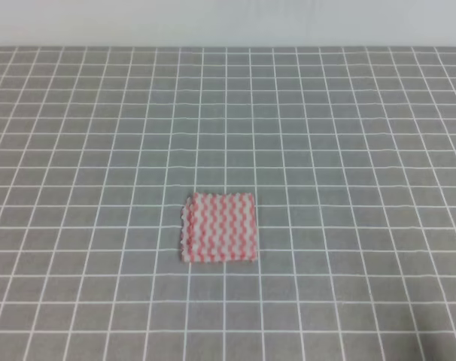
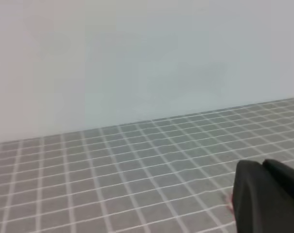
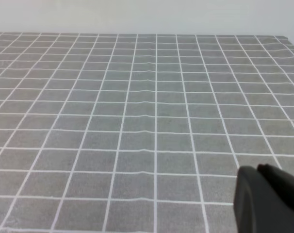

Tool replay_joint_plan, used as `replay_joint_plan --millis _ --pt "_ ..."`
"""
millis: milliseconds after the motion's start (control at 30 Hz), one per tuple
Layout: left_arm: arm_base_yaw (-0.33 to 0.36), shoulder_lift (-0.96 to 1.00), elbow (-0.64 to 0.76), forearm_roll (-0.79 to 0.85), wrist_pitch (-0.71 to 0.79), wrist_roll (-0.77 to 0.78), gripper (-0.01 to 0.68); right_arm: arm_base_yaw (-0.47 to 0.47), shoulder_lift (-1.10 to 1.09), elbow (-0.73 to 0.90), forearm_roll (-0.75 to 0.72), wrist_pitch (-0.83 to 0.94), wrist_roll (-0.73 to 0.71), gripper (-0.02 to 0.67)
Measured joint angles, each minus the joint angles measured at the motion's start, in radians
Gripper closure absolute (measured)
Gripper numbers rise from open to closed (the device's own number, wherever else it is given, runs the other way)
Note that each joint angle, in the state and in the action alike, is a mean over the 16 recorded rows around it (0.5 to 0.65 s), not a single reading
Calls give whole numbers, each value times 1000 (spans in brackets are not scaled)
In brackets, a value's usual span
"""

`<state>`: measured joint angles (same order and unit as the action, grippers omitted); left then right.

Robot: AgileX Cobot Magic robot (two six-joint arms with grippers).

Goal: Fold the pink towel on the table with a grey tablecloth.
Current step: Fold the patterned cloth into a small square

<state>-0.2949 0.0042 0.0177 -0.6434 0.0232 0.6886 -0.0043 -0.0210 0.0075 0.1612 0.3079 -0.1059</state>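
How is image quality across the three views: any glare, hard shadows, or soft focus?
Exterior high view: even, flat light, no glare or hard shadows; the pink-and-white zigzag-striped towel looks slightly soft. Left wrist view: hazy overall, the dark gripper part at the lower right is blurred. Right wrist view: white grid lines on the grey gridded tablecloth read clearly, while the dark gripper part is out of focus.
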Motion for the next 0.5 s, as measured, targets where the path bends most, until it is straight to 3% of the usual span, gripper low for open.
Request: replay_joint_plan --millis 333,500 --pt "159 -19 -1 476 144 -499 675 0 -2 4 1 -2 0 665" --pt "196 -28 -2 532 205 -568 675 0 -2 3 2 0 0 665"
